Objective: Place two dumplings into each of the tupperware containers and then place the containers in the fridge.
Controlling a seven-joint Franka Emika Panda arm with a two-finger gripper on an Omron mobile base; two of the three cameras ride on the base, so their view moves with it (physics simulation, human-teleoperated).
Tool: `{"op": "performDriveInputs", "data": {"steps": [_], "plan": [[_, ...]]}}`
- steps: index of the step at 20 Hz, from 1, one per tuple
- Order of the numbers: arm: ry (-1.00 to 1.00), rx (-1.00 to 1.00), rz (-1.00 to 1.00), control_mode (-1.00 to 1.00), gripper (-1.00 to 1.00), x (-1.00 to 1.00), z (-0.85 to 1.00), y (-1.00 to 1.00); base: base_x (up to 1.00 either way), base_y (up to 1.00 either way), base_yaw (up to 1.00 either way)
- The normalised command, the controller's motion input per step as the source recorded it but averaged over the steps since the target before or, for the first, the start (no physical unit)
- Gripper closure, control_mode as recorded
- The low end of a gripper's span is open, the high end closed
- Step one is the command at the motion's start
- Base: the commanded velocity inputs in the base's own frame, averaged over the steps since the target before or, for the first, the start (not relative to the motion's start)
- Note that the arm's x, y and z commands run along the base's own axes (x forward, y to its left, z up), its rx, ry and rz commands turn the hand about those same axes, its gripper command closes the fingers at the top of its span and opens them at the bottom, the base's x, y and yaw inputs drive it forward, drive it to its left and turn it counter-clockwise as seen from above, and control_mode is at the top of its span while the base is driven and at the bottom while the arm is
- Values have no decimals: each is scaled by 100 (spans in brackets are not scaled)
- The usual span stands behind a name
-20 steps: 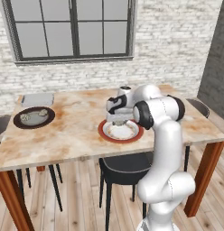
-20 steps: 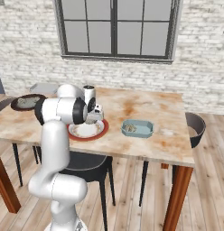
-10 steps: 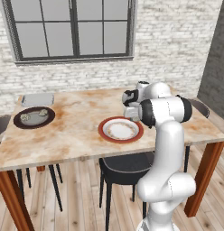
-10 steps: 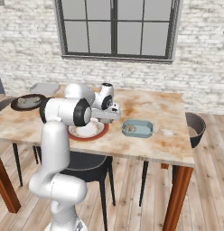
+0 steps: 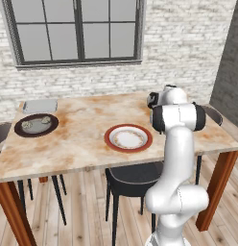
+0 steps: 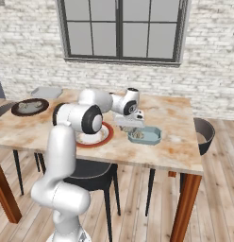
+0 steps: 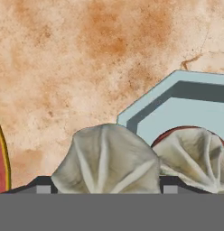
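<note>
Dumpling (image 7: 193, 151) in container (image 7: 186, 106), beside plate (image 6: 105, 137)

A wooden table (image 5: 82, 139) with a mottled tan top stands before a white brick wall (image 5: 188, 48) with a dark-framed window (image 5: 75, 31). A round red-rimmed white plate (image 5: 128, 138) lies near the table's front edge. A dark brown plate (image 5: 36, 125) sits at the far left end. A black chair (image 5: 130, 175) is tucked under the table, and the floor (image 5: 87, 216) is wood planks.
</note>
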Motion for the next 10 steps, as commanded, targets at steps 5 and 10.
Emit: {"op": "performDriveInputs", "data": {"steps": [5,10], "plan": [[12,0,0,-100,100,9,9,-80,0,0,0],[11,0,0,-100,100,5,4,-66,0,0,0]]}}
